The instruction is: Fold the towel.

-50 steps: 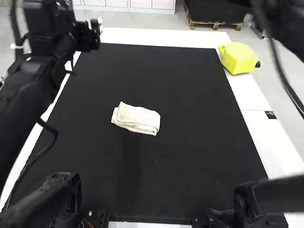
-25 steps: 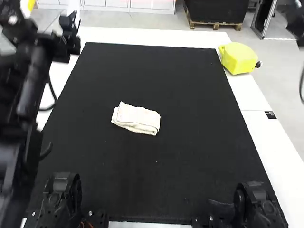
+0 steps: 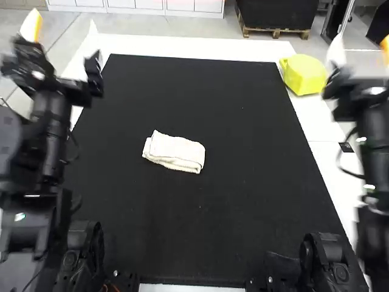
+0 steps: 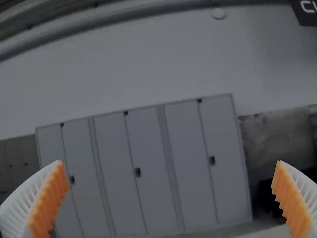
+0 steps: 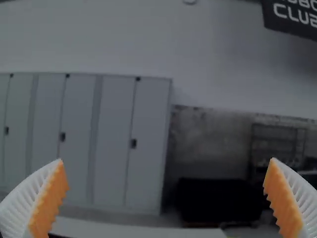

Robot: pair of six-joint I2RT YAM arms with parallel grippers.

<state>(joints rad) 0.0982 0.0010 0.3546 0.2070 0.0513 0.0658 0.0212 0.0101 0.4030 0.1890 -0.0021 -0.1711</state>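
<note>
High view: the cream towel (image 3: 174, 151) lies in a compact, layered bundle on the black mat (image 3: 243, 188), around the middle and somewhat nearer the left arm (image 3: 50, 131) than the right arm (image 3: 375, 146). The mat covers much of the white surface (image 3: 337, 155). Layers show along the towel's near edge; their number we cannot tell. We judge the cloth light, soft and limp, not fragile. The nap should give good grip, with little slipping. We would take the stack by both short ends, catching all layers; a shallow pinch probably lifts the top ply alone and opens the fold. Pressing hard on the mat may rumple it.

Left wrist view: the left pincer (image 4: 169, 162) is spread wide, its orange pads (image 4: 51, 198) well apart, pinching nothing.

Right wrist view: the right pincer (image 5: 166, 159) is likewise spread and unloaded. We expect its ribbed pads to suit the thick cloth.
</note>
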